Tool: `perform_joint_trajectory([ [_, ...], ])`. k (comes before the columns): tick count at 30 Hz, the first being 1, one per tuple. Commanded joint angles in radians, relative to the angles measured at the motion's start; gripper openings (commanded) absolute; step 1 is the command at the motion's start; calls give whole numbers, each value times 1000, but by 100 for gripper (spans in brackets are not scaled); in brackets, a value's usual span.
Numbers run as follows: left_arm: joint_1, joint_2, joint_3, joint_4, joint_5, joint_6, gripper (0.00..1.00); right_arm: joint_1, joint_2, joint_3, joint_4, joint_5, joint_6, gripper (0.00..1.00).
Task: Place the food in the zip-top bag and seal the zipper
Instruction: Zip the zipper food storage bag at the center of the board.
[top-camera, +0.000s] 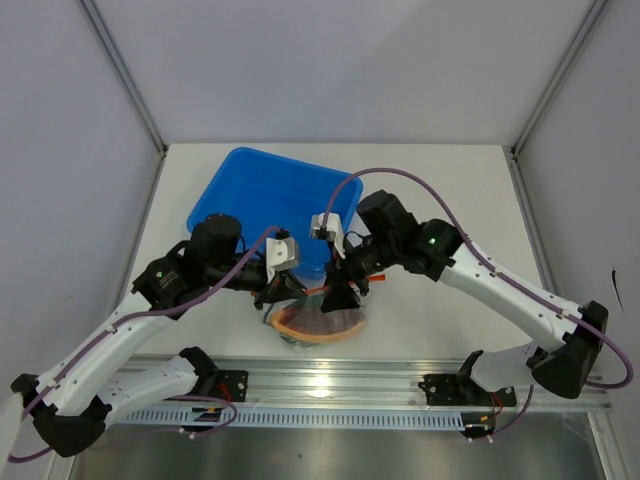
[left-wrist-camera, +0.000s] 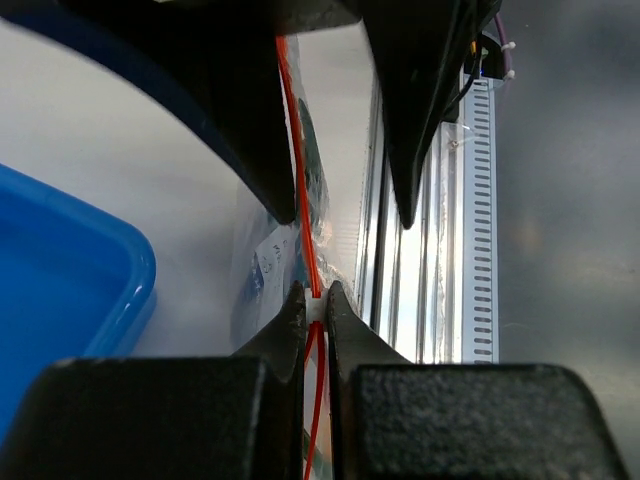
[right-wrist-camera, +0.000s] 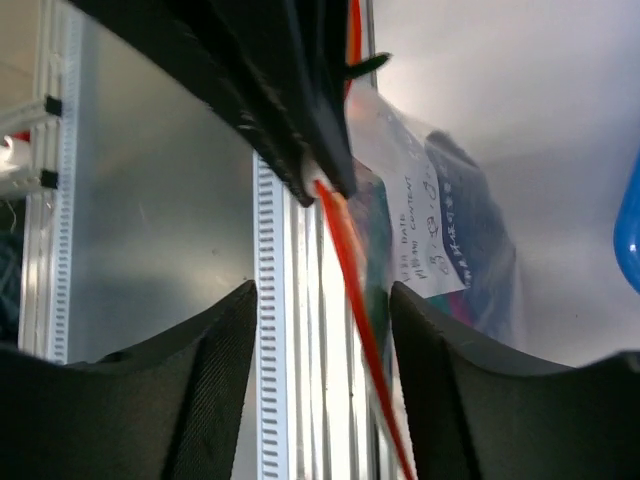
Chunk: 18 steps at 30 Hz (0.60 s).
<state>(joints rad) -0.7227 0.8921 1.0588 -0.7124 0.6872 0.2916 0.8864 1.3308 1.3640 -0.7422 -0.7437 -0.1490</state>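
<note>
Two black grippers hung close together over the crinkly clear bag (top-camera: 322, 322) at the near edge of the bench (top-camera: 450, 200), just beyond the ribbed metal rail (top-camera: 330, 385). The left gripper (left-wrist-camera: 313, 300) was clamped on the white slider of the zipper (left-wrist-camera: 298, 180), a thin straight orange-red strip. The right gripper (right-wrist-camera: 322, 292) stood parted, the strip running between its fingers. Both arms bent inward at the elbows, wrists angled down. The food (top-camera: 318, 326) lay inside the bag, an orange-rimmed oval from above. The right wrist view best showed the bag's handwritten white label (right-wrist-camera: 425, 235). Beyond sat the glossy blue tray (top-camera: 260, 185), rounded at its corners.
</note>
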Motion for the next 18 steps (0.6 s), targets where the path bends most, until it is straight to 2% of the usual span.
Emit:
perform_joint_trajectory([
  [1, -6, -4, 43, 44, 43, 18, 0, 11, 41, 49, -74, 26, -63, 56],
  [2, -6, -4, 43, 47, 46, 18, 1, 11, 50, 47, -78, 15, -67, 54],
  [8, -11, -2, 40, 59, 57, 14, 0, 11, 48, 12, -26, 18, -47, 28],
  [11, -17, 1, 40, 65, 58, 12, 0, 11, 48, 3, 6, 41, -24, 3],
  [12, -18, 1, 40, 67, 55, 11, 0, 11, 41, 0, 15, 67, -17, 0],
  [15, -17, -12, 32, 47, 46, 21, 0, 10, 18, -42, 49, 144, 17, 0],
  [18, -17, -45, 1, 47, 14, 21, 0, -4, -24, -106, 79, 153, 37, 0],
])
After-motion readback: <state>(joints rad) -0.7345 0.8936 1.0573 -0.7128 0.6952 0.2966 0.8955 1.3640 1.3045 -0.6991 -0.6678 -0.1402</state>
